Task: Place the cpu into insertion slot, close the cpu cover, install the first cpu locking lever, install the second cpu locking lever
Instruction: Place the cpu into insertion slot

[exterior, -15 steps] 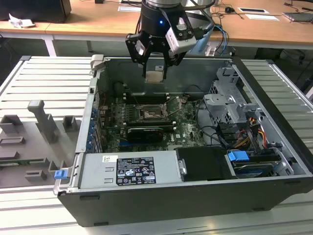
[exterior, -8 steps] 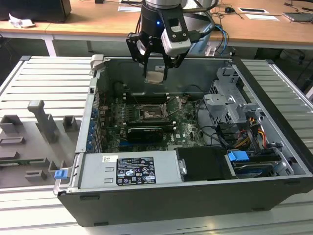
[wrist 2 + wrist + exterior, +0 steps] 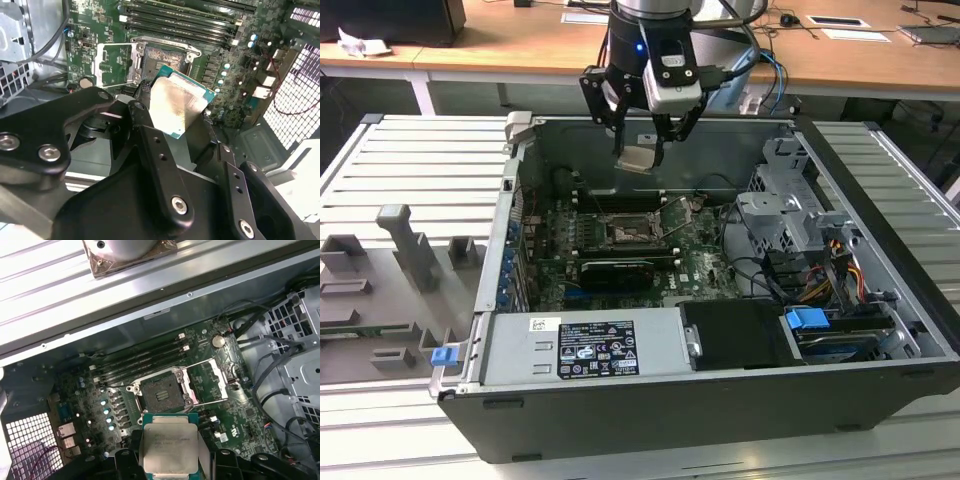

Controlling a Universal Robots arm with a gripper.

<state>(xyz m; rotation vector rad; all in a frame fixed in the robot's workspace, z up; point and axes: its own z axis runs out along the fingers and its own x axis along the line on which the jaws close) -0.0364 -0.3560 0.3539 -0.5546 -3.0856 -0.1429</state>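
While grey fixture blocks [image 3: 405, 250] sit on the desk [image 3: 420, 160] at the exterior view's left, the hand [image 3: 640, 150] hangs over the open computer case [image 3: 620, 420], pinching the cpu [image 3: 638, 159] by its edges, well above the board. Below it the insertion slot [image 3: 625, 232] lies bare, with memory slots [image 3: 610, 200] just beside it and the cpu cover [image 3: 99, 64] swung open. Cables [image 3: 760, 270] and a drive cage [image 3: 790, 210] crowd the right.
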